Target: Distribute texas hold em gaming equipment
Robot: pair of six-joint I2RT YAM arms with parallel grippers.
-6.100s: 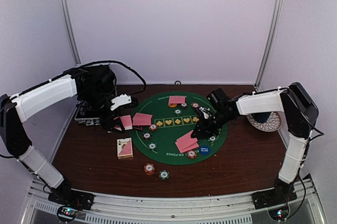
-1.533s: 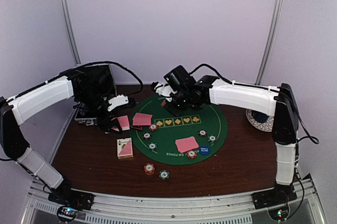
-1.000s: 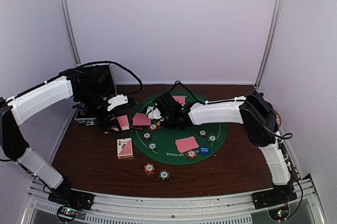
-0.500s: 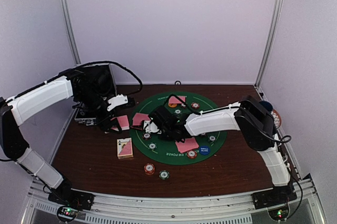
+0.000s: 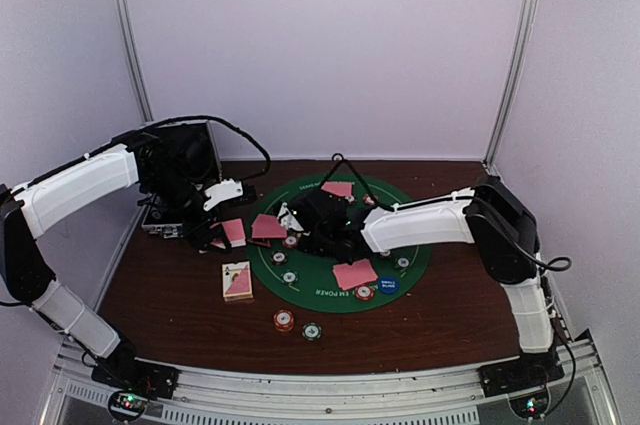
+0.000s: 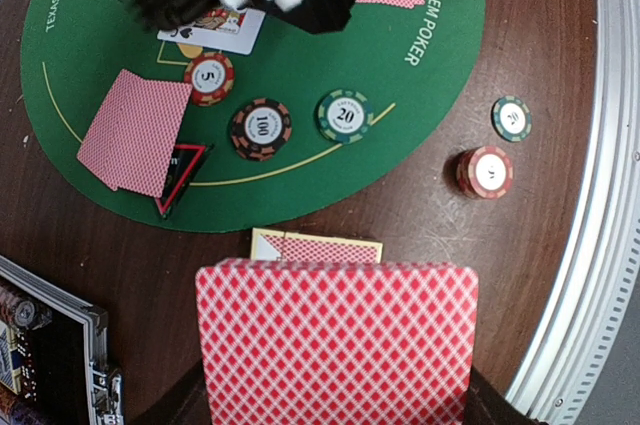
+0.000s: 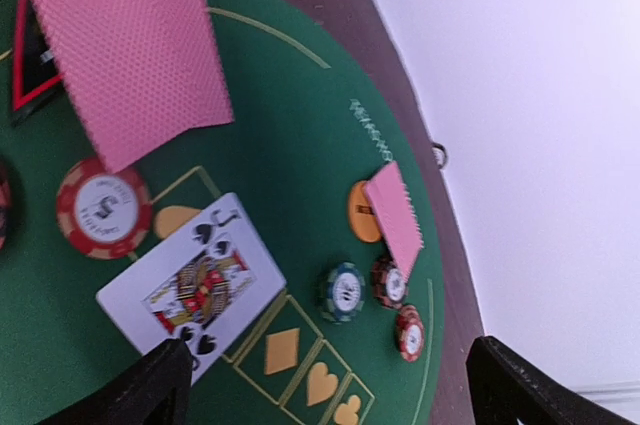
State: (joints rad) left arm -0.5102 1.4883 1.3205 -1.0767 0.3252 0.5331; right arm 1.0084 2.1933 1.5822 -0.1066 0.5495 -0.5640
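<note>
**A:** If the pinch of the left gripper (image 6: 335, 407) slackens, I'd say its pink-backed deck of cards drops just off the left edge of the green mat (image 5: 315, 270). Arm arched high, wrist tipped down.

**B:** Farther in, the right gripper (image 7: 328, 350) hangs over the mat's left half, jaws spread wide, empty, jack (image 7: 195, 290) flat beneath. Forearm lies low across the mat, so a careless swing could scatter chips (image 7: 103, 207).

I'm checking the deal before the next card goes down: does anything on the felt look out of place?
One card stands out: a jack lies face up on the green mat, beside a red-white chip, while the other cards there show pink backs.
</note>
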